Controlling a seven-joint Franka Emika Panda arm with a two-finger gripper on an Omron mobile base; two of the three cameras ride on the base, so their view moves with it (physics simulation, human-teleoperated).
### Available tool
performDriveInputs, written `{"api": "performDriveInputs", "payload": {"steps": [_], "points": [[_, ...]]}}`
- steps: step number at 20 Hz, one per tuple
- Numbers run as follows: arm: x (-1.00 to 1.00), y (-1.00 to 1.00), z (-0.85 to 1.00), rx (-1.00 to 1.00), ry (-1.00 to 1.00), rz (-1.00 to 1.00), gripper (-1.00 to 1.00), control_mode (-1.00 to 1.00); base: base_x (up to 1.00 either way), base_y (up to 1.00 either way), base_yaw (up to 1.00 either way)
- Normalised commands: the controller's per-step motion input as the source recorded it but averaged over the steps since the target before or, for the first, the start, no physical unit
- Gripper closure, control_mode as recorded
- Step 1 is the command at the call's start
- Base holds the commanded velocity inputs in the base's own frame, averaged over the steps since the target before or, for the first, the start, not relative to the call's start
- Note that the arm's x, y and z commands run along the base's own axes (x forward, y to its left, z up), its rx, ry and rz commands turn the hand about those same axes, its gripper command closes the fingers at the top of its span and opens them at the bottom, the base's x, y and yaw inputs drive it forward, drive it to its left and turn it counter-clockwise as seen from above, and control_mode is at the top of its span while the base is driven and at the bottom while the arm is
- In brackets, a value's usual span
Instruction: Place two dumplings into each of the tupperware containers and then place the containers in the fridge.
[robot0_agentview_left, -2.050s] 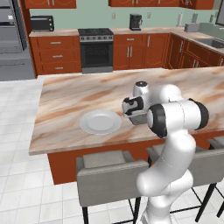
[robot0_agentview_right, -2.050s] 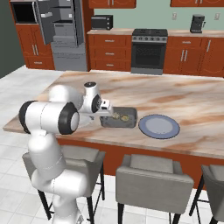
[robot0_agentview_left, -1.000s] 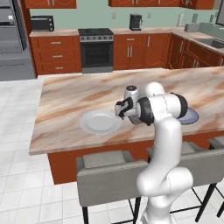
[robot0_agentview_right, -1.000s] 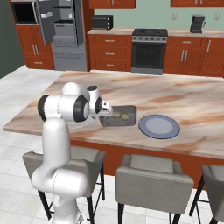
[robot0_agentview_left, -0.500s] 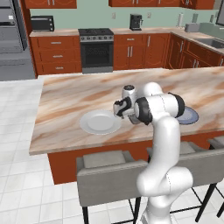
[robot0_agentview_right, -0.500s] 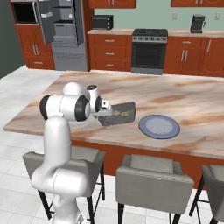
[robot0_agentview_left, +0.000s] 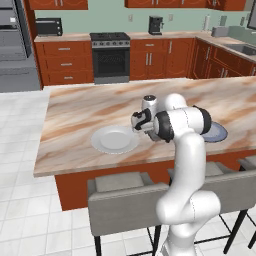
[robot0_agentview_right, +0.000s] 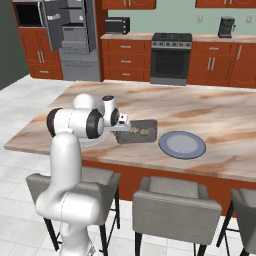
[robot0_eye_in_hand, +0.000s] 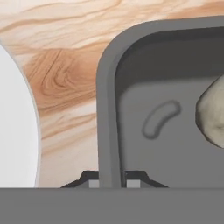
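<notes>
Closed now, hand (robot0_eye_in_hand: 111, 183) pinches container (robot0_eye_in_hand: 175, 105) beside white plate (robot0_eye_in_hand: 15, 127).

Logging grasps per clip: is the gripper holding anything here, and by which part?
Yes. The gripper is shut on the flared rim of the grey rectangular tupperware container, one fingertip on each side of its wall, near a rounded corner.

A home kitchen is showing here: a marble-topped island (robot0_agentview_left: 80, 120) is sitting in the middle with grey stools (robot0_agentview_right: 172, 200) tucked under it at 6 o'clock. Red-brown cabinets (robot0_agentview_left: 60, 62) are lining the far wall at 12 o'clock, flanking a black stove (robot0_agentview_right: 171, 57). A coffee maker (robot0_agentview_left: 155, 24) is standing on the counter, and an open fridge (robot0_agentview_right: 70, 35) is waiting at 10 o'clock.
</notes>
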Motion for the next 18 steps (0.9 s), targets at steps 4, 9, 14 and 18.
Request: {"api": "performDriveInputs", "payload": {"steps": [4,9,14,18], "points": [[0.00,-0.31,-0.03,0.00,0.08,0.00,1.00,-1.00,0.00,0.00,0.00],[0.00,-0.22,0.05,-0.15,0.05,-0.01,1.00,-1.00,0.00,0.00,0.00],[-0.09,-0.22,0.11,-0.17,0.03,-0.07,1.00,-1.00,0.00,0.00,0.00],[-0.08,-0.19,0.27,-0.06,0.00,-0.12,1.00,-1.00,0.00,0.00,0.00]]}}
